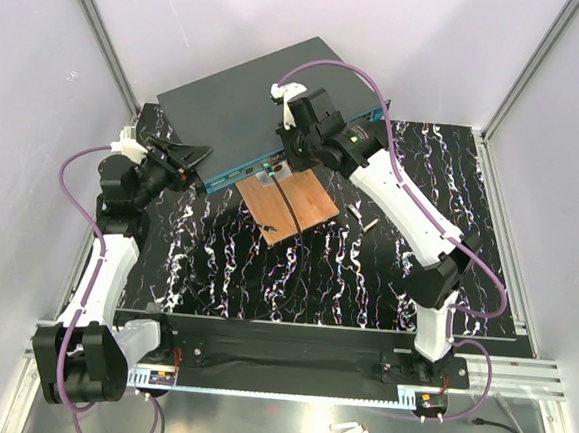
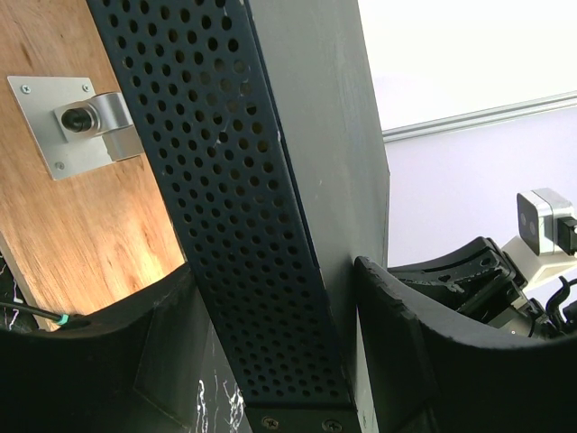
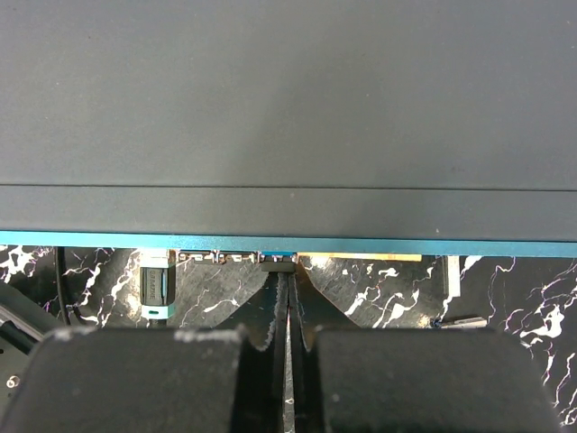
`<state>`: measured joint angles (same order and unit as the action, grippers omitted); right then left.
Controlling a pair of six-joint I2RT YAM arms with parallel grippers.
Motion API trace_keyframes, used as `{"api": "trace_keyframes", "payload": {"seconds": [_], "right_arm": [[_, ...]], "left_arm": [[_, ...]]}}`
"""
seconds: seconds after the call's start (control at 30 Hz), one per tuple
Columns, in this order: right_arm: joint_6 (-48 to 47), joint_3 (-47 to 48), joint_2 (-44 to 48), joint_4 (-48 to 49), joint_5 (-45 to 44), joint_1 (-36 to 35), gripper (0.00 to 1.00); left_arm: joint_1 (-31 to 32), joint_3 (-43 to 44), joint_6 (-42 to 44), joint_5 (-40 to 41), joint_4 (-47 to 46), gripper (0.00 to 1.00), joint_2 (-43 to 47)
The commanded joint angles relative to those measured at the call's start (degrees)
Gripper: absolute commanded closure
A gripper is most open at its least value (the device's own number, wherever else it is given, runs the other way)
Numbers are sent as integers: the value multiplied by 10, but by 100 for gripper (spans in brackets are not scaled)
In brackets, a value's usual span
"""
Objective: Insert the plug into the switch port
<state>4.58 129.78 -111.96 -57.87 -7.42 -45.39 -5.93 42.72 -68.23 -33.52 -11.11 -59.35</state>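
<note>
The switch is held up above the back of the marbled mat, dark grey on top with a teal front edge. It also shows in the right wrist view. My left gripper clamps the switch's left end; in the left wrist view its fingers sit on either side of the perforated side panel. My right gripper is shut on the small black plug. It holds the plug against a port in the teal edge. A black cable trails forward over the brown board.
A copper-brown board lies right in front of the switch; it carries a metal bracket. A grey and teal connector sits in a port left of the plug. Two small silver modules lie right of the board. White walls enclose the cell.
</note>
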Motion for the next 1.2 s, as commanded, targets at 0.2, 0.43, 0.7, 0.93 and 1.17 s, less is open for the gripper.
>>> {"api": "trace_keyframes", "payload": {"seconds": [0.2,0.43,0.7,0.93,1.17], "right_arm": [[-19,-44,28,171,11,17,90],[-63,-193,160,160,71,50,60],[-95,-333,268,130,158,115,43],[-99,-480,340,127,163,197,39],[-243,-554,333,108,211,252,33]], "left_arm": [[26,25,71,-23,14,62,-6],[3,42,59,-41,7,37,-7],[-51,68,69,-88,20,11,-3],[-111,92,92,-111,49,5,22],[-159,149,161,-215,20,4,16]]}}
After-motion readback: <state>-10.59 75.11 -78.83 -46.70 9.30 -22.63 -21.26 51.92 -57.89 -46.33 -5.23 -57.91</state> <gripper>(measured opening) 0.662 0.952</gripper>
